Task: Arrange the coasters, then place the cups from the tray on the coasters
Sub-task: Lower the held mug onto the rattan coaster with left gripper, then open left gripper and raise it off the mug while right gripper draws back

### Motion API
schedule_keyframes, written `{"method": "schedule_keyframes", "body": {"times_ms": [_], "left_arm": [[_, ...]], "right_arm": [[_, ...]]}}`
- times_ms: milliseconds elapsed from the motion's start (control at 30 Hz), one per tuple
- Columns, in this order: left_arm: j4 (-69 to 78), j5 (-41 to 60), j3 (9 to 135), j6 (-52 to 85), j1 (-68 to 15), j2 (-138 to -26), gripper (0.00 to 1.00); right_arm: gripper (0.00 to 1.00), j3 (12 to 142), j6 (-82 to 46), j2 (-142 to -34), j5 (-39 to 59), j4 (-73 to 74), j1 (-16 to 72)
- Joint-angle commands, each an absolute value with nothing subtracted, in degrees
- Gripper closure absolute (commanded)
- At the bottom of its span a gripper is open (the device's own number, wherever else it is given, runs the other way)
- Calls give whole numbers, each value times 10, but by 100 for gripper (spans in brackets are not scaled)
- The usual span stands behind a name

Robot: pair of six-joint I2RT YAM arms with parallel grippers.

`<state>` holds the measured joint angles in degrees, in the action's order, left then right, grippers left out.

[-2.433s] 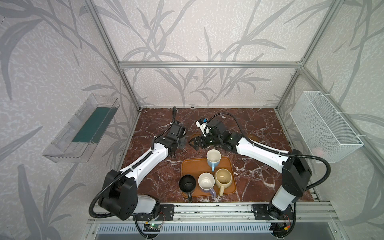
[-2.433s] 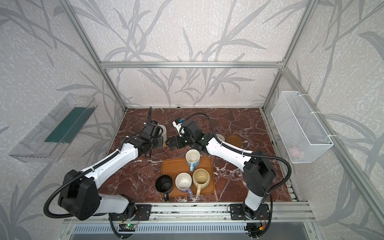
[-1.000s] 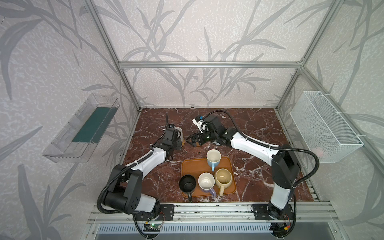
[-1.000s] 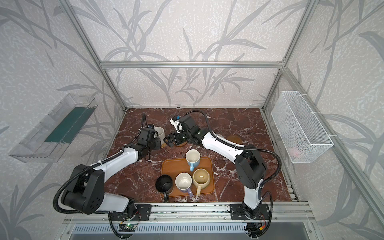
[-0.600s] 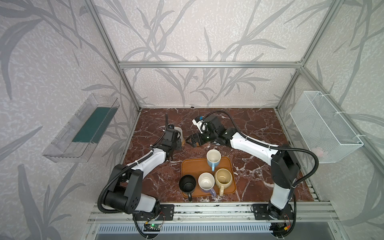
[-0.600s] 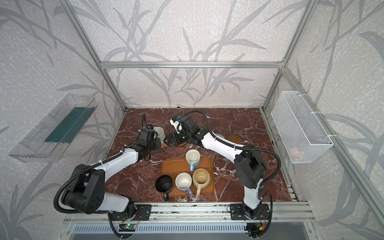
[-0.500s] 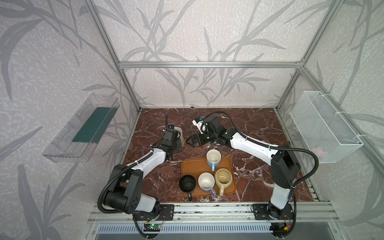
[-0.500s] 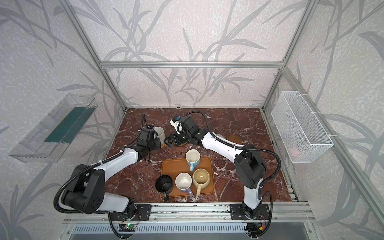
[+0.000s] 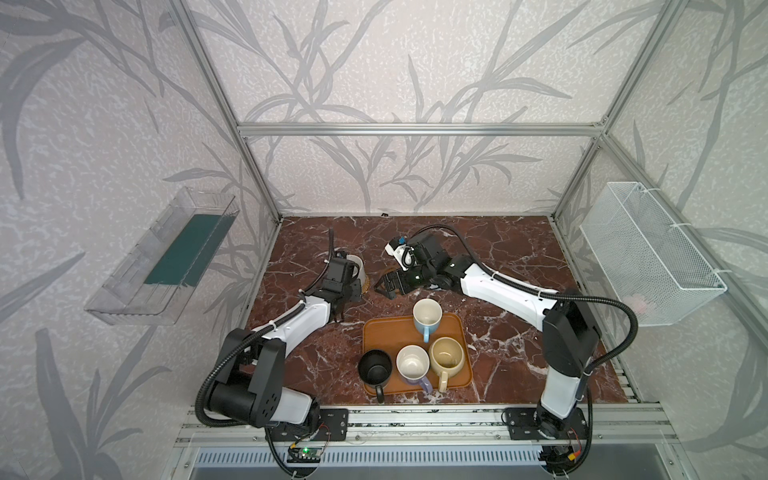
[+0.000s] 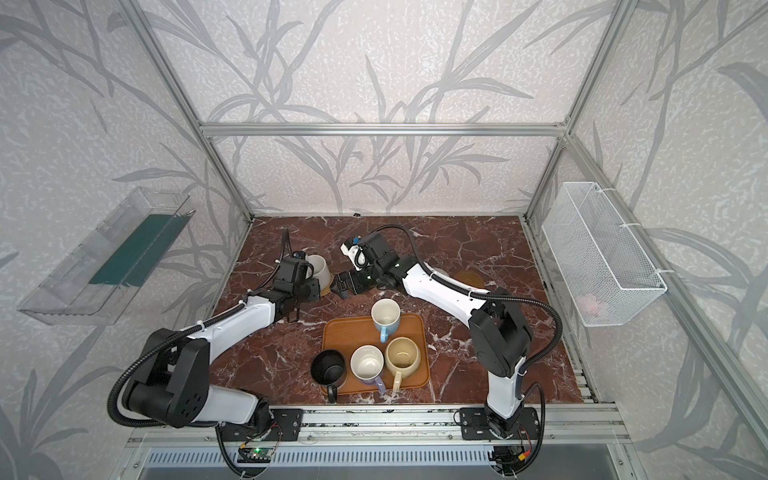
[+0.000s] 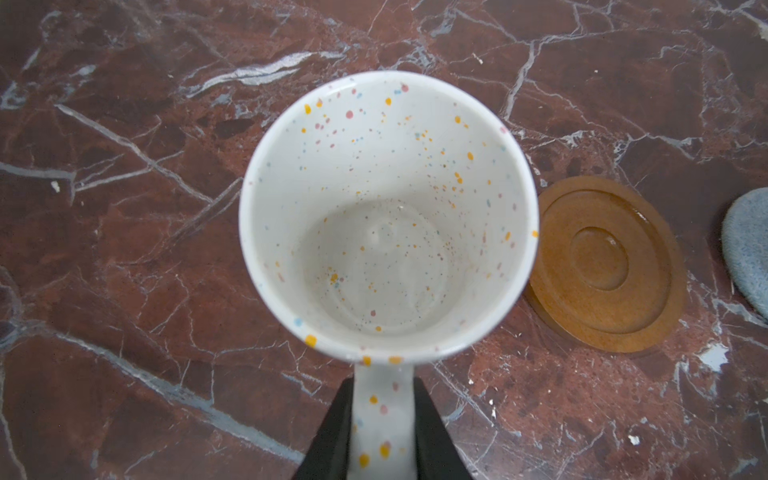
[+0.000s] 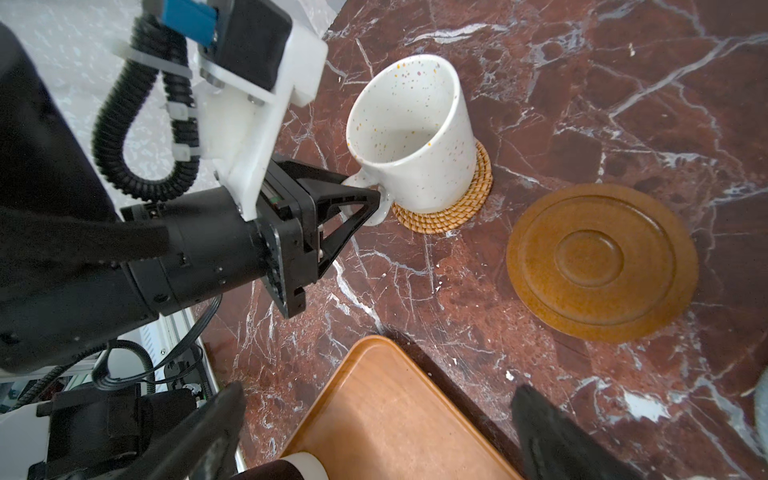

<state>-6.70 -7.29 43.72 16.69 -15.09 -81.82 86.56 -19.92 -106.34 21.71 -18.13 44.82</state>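
White cup point(image 9: 358, 269) is standing upright on the rattan coaster point(image 12: 449, 216), left of centre in a top view and toward the back of the table point(image 9: 498, 249). I am seeing the left gripper point(image 11: 384, 388) nearly closed, its fingers point(image 11: 332, 432) pressing both sides of the cup's handle. A brown coaster point(image 12: 602, 262) is lying just beside the rattan one, not touching it. My right gripper point(image 9: 387, 288) is hovering wide open and empty by that coaster. Four more cups point(image 9: 412, 361) are sitting on the tray point(image 9: 374, 328), lower centre.
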Motion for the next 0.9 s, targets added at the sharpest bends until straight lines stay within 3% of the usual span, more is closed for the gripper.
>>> {"method": "schedule_keyframes", "body": {"times_ms": [0,167,333,667,867], "left_arm": [[-97,-87,449,170,-147,-813,73],[-110,-88,452,177,-147,-813,65],[-118,-83,457,192,-147,-800,37],[-158,-79,467,254,-147,-711,2],[-211,5,495,294,-147,-665,1]], "right_arm": [[1,889,-196,-1069,229,-204,446],[1,895,-199,-1067,232,-212,446],[1,890,-204,-1055,223,-214,446],[1,878,-177,-983,78,-295,460],[1,813,-157,-891,-2,-292,470]]}}
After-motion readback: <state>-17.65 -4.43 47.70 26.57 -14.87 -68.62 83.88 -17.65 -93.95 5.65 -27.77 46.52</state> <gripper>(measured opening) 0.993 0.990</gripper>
